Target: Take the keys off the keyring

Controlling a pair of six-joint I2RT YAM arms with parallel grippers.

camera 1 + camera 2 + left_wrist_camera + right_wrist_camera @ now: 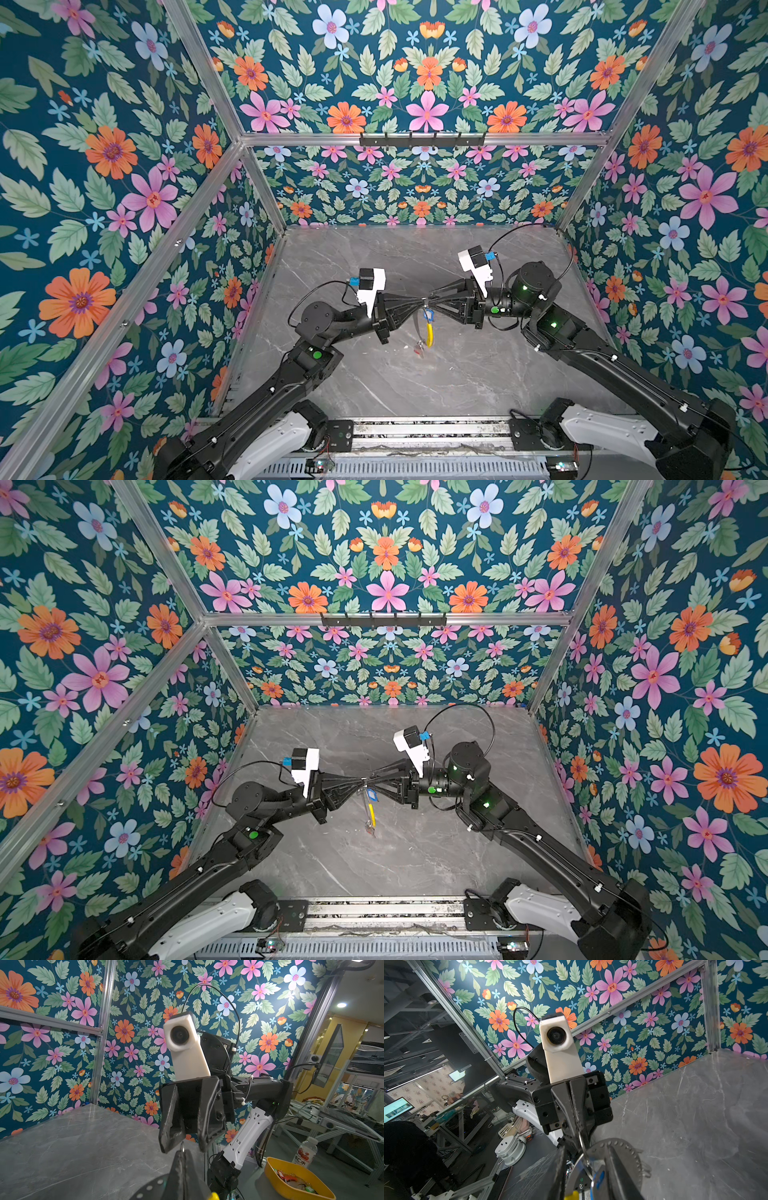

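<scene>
While our left gripper (576,1134) clamps the keyring (429,333), our right gripper (185,1148), jaws parted, should next pinch the blue-tagged key (428,316).

You get two top views from high above, looking steeply down on the grey table (415,386); they share nearly the whole scene. Close up, your left wrist view faces the right arm's camera (182,1047), your right wrist view the left arm's camera (556,1041); both catch the keyring (571,1195).
</scene>
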